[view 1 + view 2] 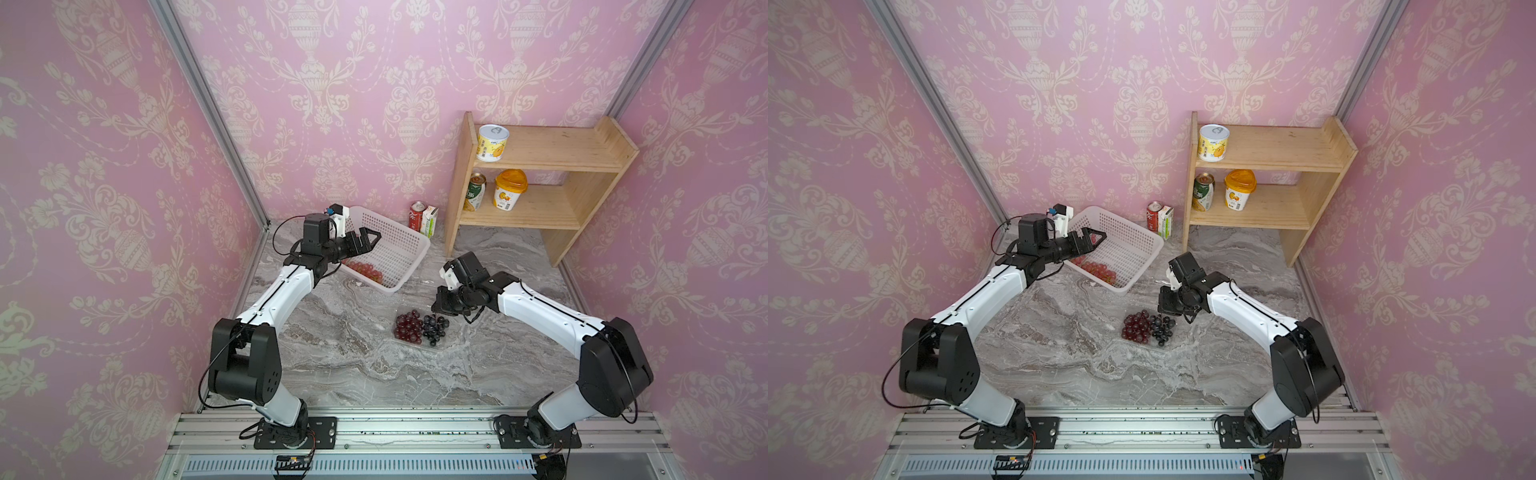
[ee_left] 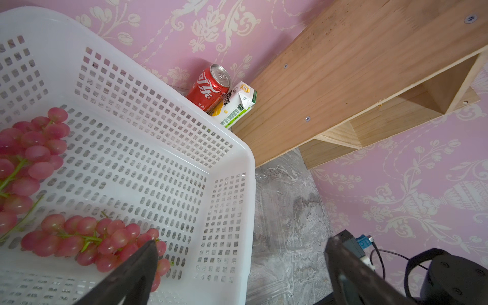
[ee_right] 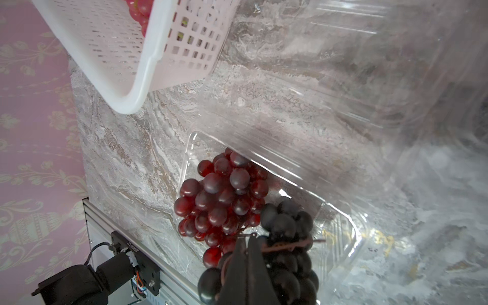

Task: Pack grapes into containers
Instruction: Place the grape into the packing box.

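Right claw is pinched tight on the stem of the near-black bunch, which is in the clear container on the worktop, right against the dark red bunch. My left claw hangs wide open and empty over the white basket, where I see the pink grapes lying.

The marble bench carried the white basket, clear container and wooden shelf. Red can and carton stood between basket and shelf.
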Action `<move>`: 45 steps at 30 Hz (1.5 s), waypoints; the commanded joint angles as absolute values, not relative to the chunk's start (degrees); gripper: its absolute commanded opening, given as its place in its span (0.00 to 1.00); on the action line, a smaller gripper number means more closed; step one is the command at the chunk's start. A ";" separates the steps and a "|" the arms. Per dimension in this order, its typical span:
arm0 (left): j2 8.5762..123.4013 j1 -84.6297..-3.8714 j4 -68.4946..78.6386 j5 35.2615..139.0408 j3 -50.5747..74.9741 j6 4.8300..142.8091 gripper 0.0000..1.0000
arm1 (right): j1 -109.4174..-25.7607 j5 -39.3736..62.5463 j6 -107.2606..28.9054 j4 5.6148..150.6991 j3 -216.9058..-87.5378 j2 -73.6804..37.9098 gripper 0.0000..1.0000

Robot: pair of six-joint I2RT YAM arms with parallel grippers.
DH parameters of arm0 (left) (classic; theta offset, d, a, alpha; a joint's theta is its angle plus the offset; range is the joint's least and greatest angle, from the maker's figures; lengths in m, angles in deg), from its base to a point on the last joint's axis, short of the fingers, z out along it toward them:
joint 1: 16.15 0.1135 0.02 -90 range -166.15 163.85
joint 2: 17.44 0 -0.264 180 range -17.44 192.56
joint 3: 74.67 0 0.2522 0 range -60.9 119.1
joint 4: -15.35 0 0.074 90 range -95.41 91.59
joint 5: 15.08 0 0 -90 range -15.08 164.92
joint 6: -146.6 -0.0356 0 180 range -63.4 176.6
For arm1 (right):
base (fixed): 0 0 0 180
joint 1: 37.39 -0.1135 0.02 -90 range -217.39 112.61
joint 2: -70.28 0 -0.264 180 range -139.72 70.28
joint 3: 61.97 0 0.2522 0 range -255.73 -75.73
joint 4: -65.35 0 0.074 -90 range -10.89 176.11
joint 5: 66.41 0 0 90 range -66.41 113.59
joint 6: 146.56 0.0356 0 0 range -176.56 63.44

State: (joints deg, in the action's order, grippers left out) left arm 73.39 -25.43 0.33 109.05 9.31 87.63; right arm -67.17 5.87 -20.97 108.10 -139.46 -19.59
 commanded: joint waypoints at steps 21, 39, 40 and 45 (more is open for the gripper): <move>72.03 -26.12 -0.01 107.88 8.27 88.48 0.99 | -68.55 16.14 -24.87 110.49 -148.93 -33.08 0.00; 72.17 -26.66 0.29 107.77 7.74 89.27 0.99 | -70.77 23.11 -28.77 113.79 -151.45 -32.33 0.13; 72.07 -26.59 0.10 107.71 7.62 89.21 0.99 | -70.87 23.57 -29.04 114.57 -152.34 -32.81 0.13; 71.46 -26.65 -0.52 107.54 7.57 89.11 0.99 | -71.22 23.59 -29.93 115.66 -154.13 -32.87 0.22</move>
